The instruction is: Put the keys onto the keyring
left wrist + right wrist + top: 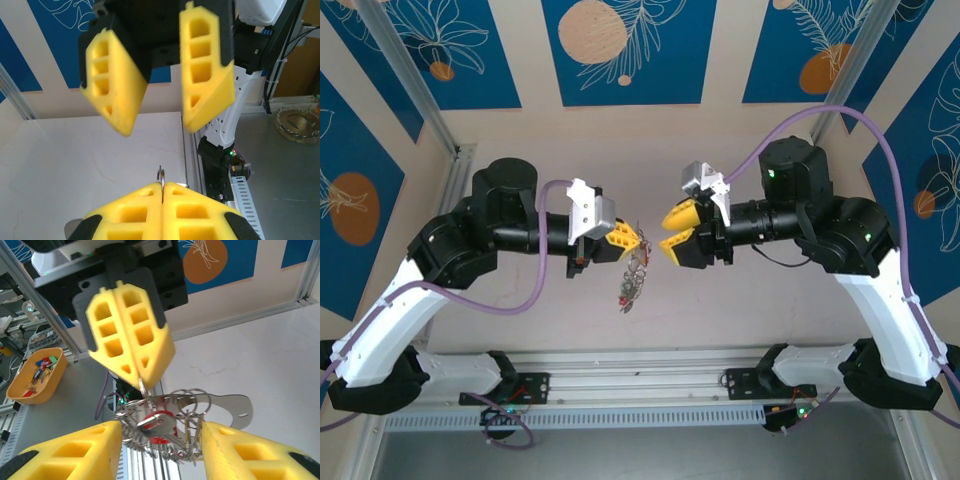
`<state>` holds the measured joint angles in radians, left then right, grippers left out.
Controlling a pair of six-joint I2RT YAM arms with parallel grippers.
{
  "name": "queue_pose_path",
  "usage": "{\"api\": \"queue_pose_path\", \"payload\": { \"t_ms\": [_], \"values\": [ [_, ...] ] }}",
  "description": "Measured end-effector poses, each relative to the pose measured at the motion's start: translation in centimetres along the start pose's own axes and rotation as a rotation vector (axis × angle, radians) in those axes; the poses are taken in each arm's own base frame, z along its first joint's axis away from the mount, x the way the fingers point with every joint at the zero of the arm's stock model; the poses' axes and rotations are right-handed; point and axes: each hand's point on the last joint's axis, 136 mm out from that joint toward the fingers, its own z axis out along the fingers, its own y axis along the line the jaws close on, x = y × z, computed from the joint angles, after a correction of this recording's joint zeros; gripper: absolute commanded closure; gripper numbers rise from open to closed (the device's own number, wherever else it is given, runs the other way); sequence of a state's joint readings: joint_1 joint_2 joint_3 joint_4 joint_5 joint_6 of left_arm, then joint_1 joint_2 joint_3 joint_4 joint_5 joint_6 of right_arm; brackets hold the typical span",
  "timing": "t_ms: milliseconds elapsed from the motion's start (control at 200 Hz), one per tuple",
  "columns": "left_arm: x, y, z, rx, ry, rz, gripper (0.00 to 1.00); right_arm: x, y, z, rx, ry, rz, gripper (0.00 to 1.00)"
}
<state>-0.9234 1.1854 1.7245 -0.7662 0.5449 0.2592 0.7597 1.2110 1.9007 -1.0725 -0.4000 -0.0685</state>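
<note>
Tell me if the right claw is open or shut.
Open. On the right claw, the yellow fingers stand wide apart, gripping nothing; the keyring hangs from the left claw.

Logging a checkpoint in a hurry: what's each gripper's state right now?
Left gripper: shut on the keyring.
Right gripper: open, holding nothing.
</note>
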Motion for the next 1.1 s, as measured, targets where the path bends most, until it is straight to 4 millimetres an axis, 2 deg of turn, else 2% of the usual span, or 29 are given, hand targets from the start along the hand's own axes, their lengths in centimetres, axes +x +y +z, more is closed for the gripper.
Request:
{"api": "queue_pose_path", "payload": {
  "t_ms": [150, 315, 895, 1100],
  "values": [
    [-0.5, -0.3, 0.1, 0.020, -0.023, -0.003, 1.00, -0.5, -0.1, 0.1, -0.014, -0.018, 0.007, 0.58],
    [-0.8, -0.5, -0.2, 0.023, -0.036, 0.001, 1.00, -0.8, 0.6, 0.1, -0.059, -0.033, 0.004, 0.58],
    [-1.3, -0.8, -0.5, 0.035, -0.062, 0.008, 1.00, -0.4, 1.3, 0.5, -0.125, -0.027, 0.017, 0.70],
    [-1.3, -0.7, -0.4, 0.034, -0.068, 0.003, 1.00, -0.5, 1.3, 0.8, -0.143, -0.027, 0.024, 0.79]
  ]
}}
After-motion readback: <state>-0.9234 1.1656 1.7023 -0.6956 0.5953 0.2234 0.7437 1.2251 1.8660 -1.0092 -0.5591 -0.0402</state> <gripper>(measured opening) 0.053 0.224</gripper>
